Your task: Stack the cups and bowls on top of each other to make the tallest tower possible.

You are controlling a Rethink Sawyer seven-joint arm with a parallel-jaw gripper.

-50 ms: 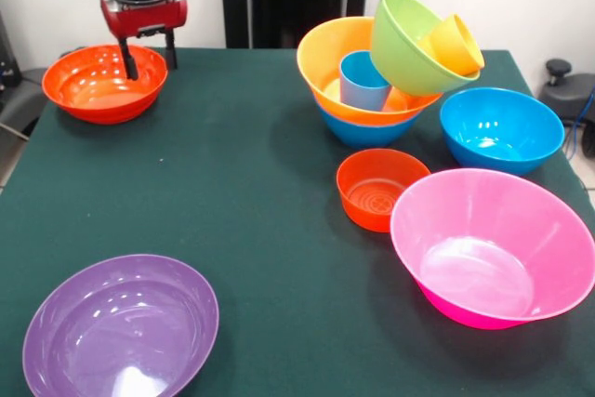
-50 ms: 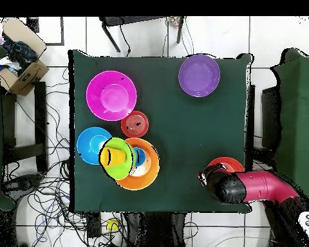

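Note:
My gripper is open at the far left. One finger dips inside a red-orange bowl and the other stands outside its right rim. The tower rises at the back right: a blue bowl at the bottom, an orange bowl in it, and a light blue cup inside that. A lime green bowl leans tilted on the orange bowl's rim with an orange cup in it. From overhead my arm covers the red-orange bowl's near edge.
Loose on the green cloth are a blue bowl, a small red-orange bowl, a large pink bowl at the front right and a purple bowl at the front left. A cardboard box stands off the table.

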